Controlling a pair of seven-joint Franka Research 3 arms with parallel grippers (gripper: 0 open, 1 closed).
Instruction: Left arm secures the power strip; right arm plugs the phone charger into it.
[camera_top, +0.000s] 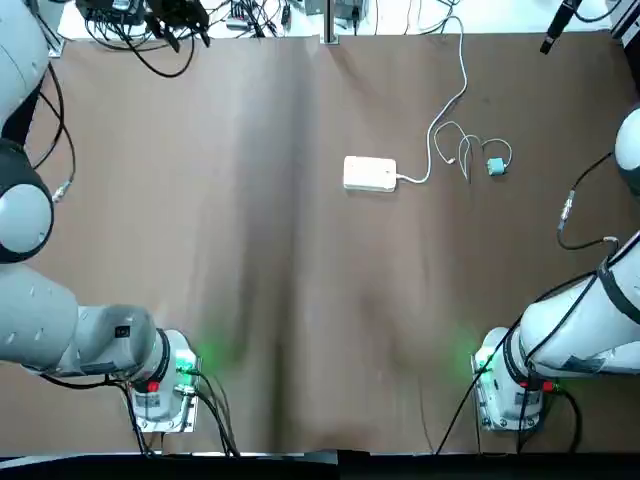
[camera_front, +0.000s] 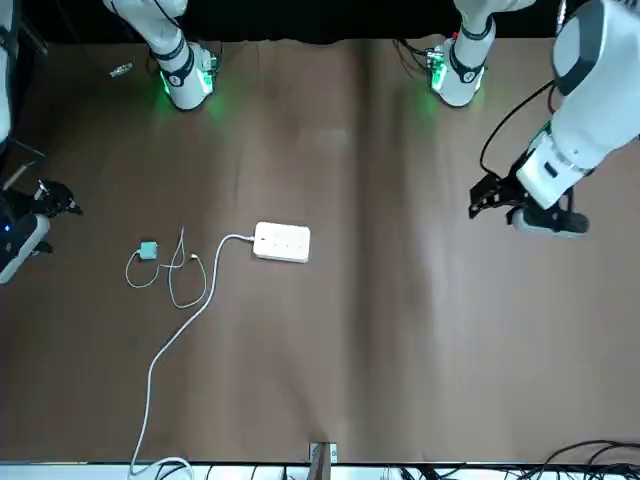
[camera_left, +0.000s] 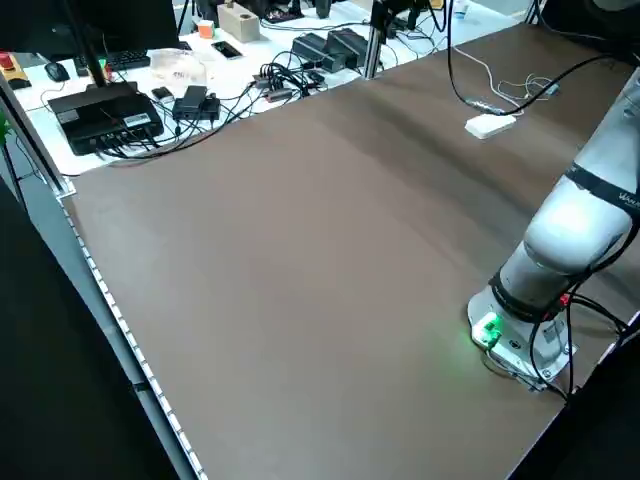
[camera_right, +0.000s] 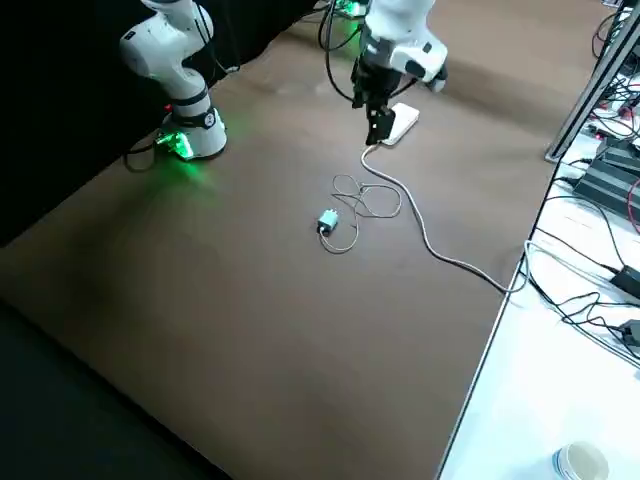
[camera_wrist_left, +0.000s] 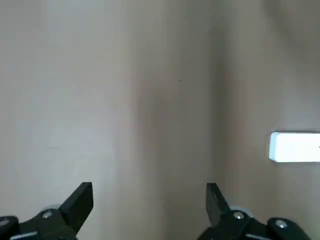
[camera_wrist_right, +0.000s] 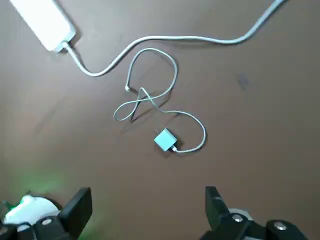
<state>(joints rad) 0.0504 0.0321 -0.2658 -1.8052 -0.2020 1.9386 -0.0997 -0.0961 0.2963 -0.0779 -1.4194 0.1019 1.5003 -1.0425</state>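
Observation:
The white power strip (camera_top: 370, 173) lies flat past the table's middle, its cord (camera_top: 448, 100) running off the far edge. To its right sits the teal phone charger (camera_top: 496, 166) with its thin looped cable (camera_top: 462, 148). My left gripper (camera_front: 483, 200) hangs open above bare table, well to the left of the strip; the left wrist view shows the strip (camera_wrist_left: 295, 147) off to one side of the fingers. My right gripper (camera_front: 55, 197) is open near the table's right edge, high over the charger (camera_wrist_right: 165, 140), with nothing held.
Both arm bases (camera_top: 160, 385) (camera_top: 510, 385) glow green at the near edge. Beyond the far edge are a white desk with tangled cables and boxes (camera_left: 110, 110) and a camera post (camera_top: 327, 22). A white cup (camera_right: 580, 462) stands on the side desk.

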